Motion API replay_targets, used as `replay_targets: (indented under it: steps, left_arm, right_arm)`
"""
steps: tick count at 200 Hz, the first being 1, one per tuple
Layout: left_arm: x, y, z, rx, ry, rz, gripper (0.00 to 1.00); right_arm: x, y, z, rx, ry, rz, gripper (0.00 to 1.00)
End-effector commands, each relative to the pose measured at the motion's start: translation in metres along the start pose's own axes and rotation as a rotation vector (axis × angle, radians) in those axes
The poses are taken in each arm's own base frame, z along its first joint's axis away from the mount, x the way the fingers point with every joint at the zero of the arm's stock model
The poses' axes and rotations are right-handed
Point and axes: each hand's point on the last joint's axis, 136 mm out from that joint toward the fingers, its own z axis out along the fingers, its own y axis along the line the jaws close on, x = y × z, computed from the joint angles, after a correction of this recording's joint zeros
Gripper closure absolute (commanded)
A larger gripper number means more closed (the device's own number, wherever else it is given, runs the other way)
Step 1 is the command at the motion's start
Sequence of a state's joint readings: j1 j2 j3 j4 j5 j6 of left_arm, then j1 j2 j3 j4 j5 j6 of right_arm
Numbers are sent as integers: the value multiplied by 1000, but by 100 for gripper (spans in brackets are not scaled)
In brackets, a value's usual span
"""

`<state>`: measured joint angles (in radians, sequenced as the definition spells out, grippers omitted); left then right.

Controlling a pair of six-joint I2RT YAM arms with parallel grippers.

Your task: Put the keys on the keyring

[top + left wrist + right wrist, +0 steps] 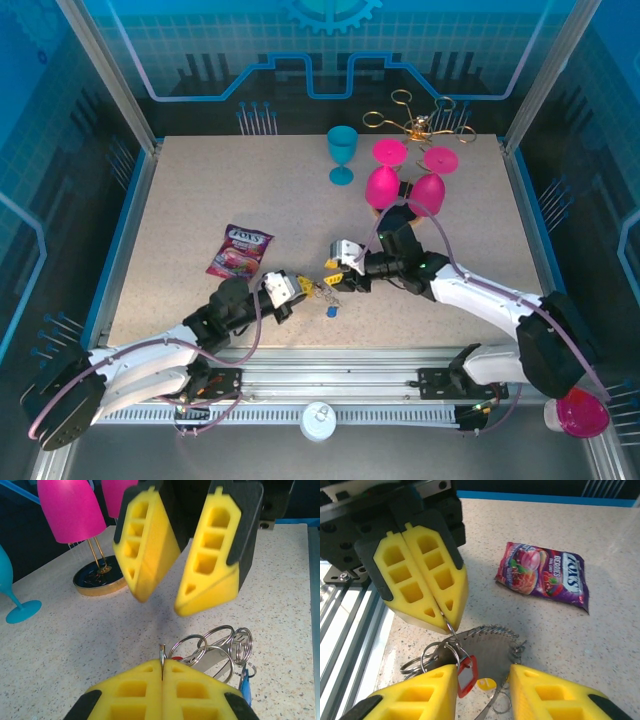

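- Far to my left, a purple foil bag of berry sweets [240,250] lies flat on the speckled beige tabletop [200,190], well apart from the work.
- My left gripper [446,620] has its yellow foam fingers pressed together. They pinch a thin metal wire, which I judge to be the end of the keyring [487,629], a dark grey coiled wire loop.
- From that pinch the keyring arcs rightward, toward my other hand, well above the tabletop.
- The keys [466,674] are small silver ones with coloured plastic heads, bunched just right of my left fingertips among bright silver split rings [220,642].
- A red head and a yellowish head show in the bunch. A blue-headed key [332,311] sits at its near edge.
- I cannot tell which keys are already threaded on the keyring.
- My right gripper [170,604] faces the left one tip to tip, its fingers apart, gripping nothing.
- The bunch lies in the gap between those fingers, the red head just beside one of them.
- The bunch runs along the line between my two hands. The right is the free hand at the keys, so I judge the next pick is its job, while the left anchors the loop.
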<state>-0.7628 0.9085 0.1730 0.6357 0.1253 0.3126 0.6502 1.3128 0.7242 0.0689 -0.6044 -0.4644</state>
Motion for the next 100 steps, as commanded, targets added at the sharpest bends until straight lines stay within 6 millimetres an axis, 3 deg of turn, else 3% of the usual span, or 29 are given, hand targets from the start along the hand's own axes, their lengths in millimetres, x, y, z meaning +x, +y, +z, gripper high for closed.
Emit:
replay_targets:
  steps: [1,100]
  left_arm:
    - [-15,-1,-3,13,-73,1,100]
    - [-18,-2,-2,23,-84,-3,100]
  right_arm:
    - [-11,5,8,-47,-30,-70,67]
    - [-15,15,29,-128,-77,-91,77]
